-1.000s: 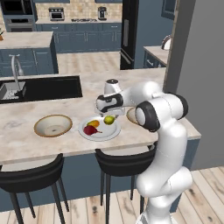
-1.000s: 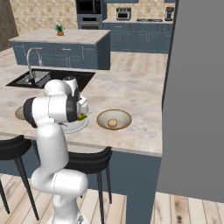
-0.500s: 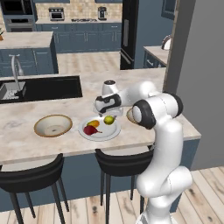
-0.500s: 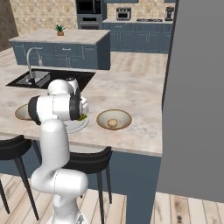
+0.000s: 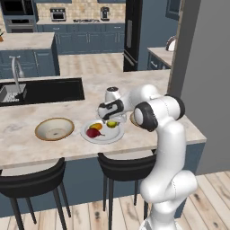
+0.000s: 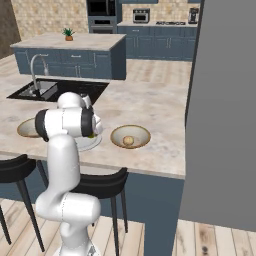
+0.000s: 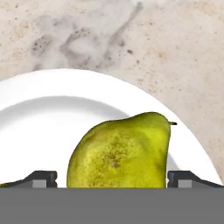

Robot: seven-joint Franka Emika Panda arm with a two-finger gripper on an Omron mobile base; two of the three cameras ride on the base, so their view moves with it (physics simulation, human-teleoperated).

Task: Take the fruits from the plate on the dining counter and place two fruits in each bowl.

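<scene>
My gripper (image 7: 113, 183) hangs low over the white plate (image 7: 39, 118) and is open. Its fingertips (image 7: 42, 179) stand on either side of the yellow-green fruit (image 7: 120, 151), a pear lying on the plate. In the left base view the gripper (image 5: 108, 119) is right over the yellow-green fruit (image 5: 112, 124); the orange-yellow fruit (image 5: 96, 126) and the dark red fruit (image 5: 93, 133) lie beside it on the plate (image 5: 104, 137). The pinkish peach fruit (image 6: 128, 141) lies in the right bowl (image 6: 130, 131). The left bowl (image 5: 54, 129) holds nothing.
All this stands on the dining counter (image 5: 148, 81), with a dark sink (image 5: 42, 90) and tap behind it. Two black stools (image 5: 119, 164) stand under the near edge. A grey wall (image 6: 220, 110) rises at the counter's right end.
The arm's elbow has swung slightly left and the hand has settled a little lower over the plate. The fruits have not moved.
</scene>
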